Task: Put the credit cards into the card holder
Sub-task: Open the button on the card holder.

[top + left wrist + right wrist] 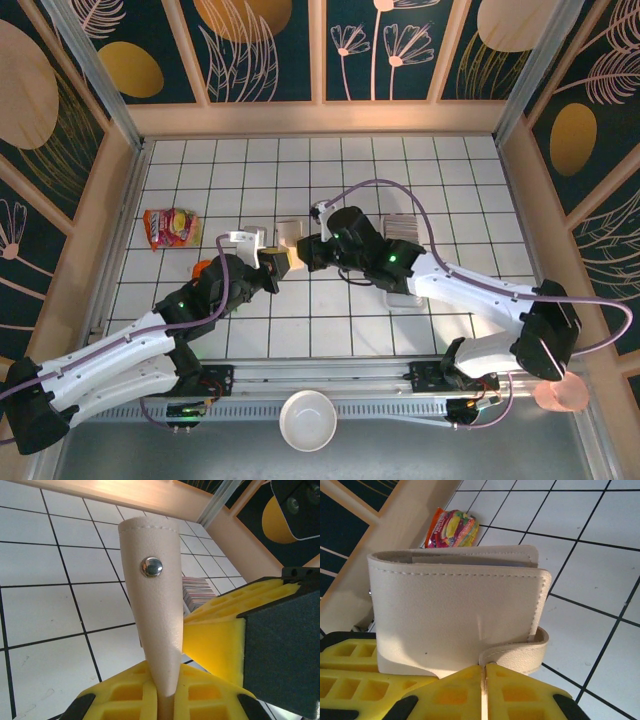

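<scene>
White tiled desk (450, 170), and the credit cards (200, 592) all look unloaded, sitting packed on it. My left end effector (167, 702) clamps the card holder (455, 605) midair; my right end effector (484, 685) is nearly closed at its strap.

The card holder (455, 610) is at mid-table, with the left gripper (273, 272) on its left and the right gripper (304, 252) on its right. A snack packet (172, 227) lies further left. The credit cards (403, 226) sit to the right. A bowl (307, 420) rests at the near edge.
</scene>
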